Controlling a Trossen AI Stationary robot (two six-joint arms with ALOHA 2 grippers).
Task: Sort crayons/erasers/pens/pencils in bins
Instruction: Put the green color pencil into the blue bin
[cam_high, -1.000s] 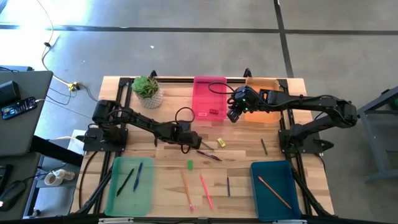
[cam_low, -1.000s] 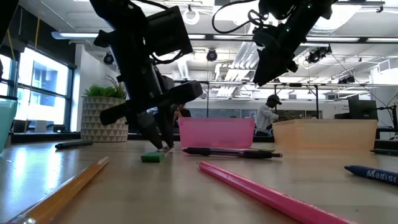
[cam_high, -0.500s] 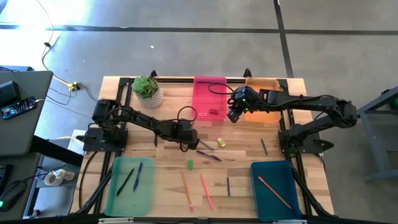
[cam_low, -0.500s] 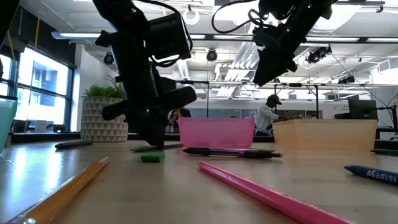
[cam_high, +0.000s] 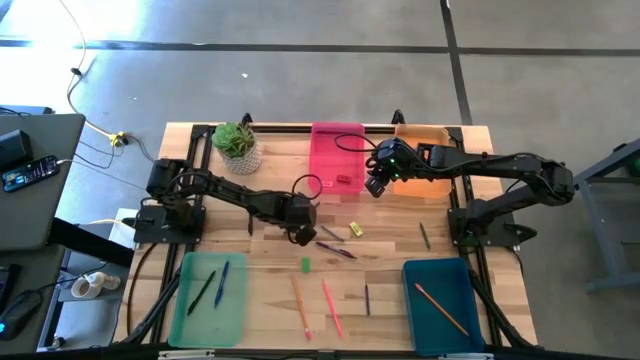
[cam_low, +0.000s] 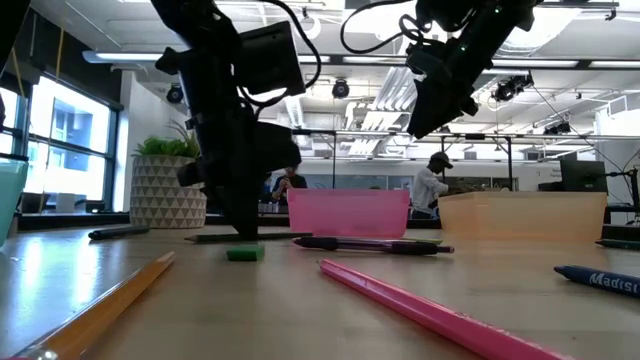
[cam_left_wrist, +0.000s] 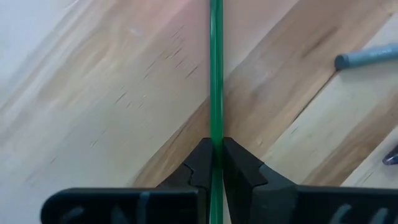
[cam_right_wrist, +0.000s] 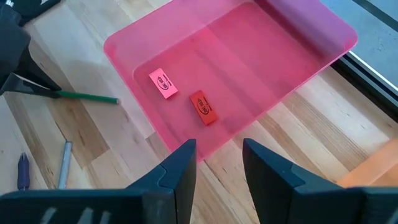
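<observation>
Left gripper (cam_left_wrist: 212, 163) pinches green stick (cam_left_wrist: 216, 74) flat on table (cam_left_wrist: 112, 112), prob. to lift it; right gripper (cam_right_wrist: 219, 163) part open, high beside pink bin (cam_right_wrist: 273, 37) with 2 erasers (cam_right_wrist: 203, 107).

A potted plant (cam_high: 237, 146) stands at the wooden table's (cam_high: 270, 258) far left corner.

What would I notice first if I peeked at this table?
Probably the left pincer in the middle of the table, pinched shut on a thin green stick. Next, the bright pink bin at the back edge, with two small erasers inside it. The right pincer hangs part open well above the table, just right of that bin.
</observation>
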